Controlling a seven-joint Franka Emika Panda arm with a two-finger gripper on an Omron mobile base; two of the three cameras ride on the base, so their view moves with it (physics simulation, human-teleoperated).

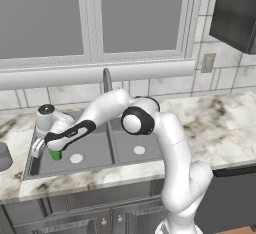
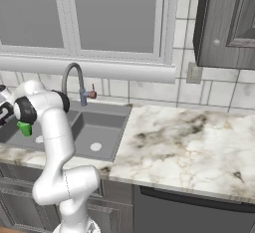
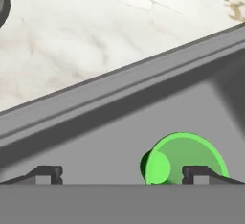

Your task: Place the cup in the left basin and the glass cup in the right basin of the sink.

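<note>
lying in left basin (image 1: 95, 150): tapered green cup (image 3: 184, 158) (opaque, smooth).

The arm reaches down over the sink (image 1: 95, 170), its gripper (image 1: 44, 150) above the left basin (image 1: 92, 150). The green cup (image 1: 55, 154) sits just beneath it (jaws look apart, though it's hard to tell). The glass cup (image 1: 4, 156) stands on the counter (image 1: 220, 123), left of the sink.
</note>
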